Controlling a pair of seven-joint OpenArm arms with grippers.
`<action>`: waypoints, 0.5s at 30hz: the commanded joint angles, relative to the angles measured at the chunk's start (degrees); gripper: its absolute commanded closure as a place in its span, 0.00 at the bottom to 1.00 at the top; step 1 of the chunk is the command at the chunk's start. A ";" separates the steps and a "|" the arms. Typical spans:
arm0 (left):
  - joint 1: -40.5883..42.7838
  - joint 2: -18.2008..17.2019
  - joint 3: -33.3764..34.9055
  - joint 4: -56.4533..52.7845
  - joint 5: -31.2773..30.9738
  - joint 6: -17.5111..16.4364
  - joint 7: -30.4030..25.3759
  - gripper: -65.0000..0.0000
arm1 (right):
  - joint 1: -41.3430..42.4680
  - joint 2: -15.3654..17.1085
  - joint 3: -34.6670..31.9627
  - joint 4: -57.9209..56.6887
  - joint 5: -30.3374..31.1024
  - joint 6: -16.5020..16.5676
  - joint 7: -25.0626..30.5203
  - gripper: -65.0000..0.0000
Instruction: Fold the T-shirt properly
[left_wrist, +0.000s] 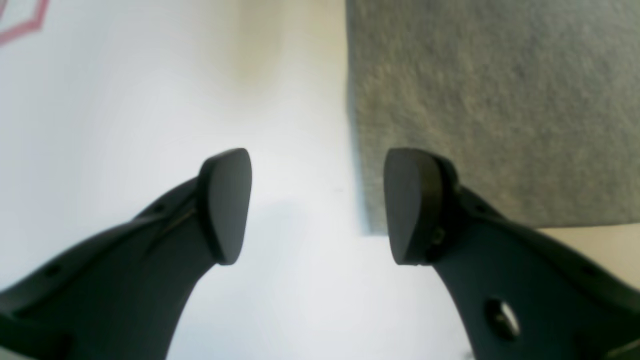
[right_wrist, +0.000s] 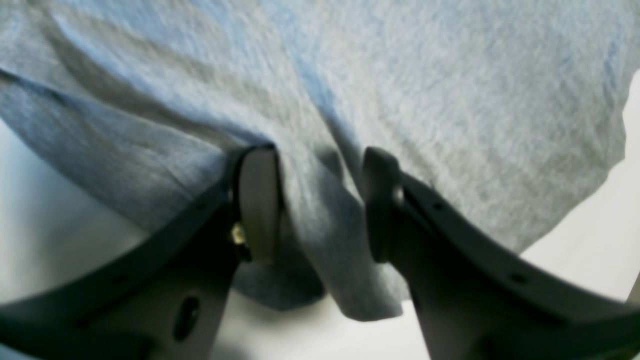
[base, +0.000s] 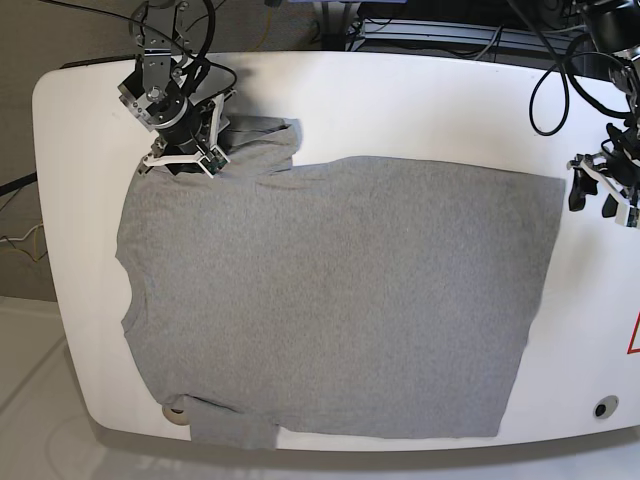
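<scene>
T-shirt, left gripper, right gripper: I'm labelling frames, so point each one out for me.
T-shirt (base: 340, 300), base view, middle of the flat body.
Left gripper (left_wrist: 317, 205), left wrist view, gap midway between fingertips.
Right gripper (right_wrist: 320, 205), right wrist view, midway between fingertips, over a fabric fold.

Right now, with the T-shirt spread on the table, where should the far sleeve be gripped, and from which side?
Grip the sleeve at its shoulder end, where it joins the body, coming from above: it lies bunched there, and the right hand already straddles a raised ridge of its cloth.
</scene>
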 joint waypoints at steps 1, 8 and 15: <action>-3.46 0.15 -0.41 -1.78 1.19 0.27 -0.74 0.41 | 0.46 0.40 0.27 0.63 -0.26 -0.51 1.30 0.60; -3.16 1.07 0.79 -0.48 3.53 0.27 -2.08 0.42 | 0.43 0.09 0.62 0.89 -0.53 -0.51 1.07 0.59; 0.74 0.64 1.08 6.84 2.97 1.46 -4.74 0.43 | 0.13 -0.38 1.56 2.14 -0.73 -0.51 0.41 0.59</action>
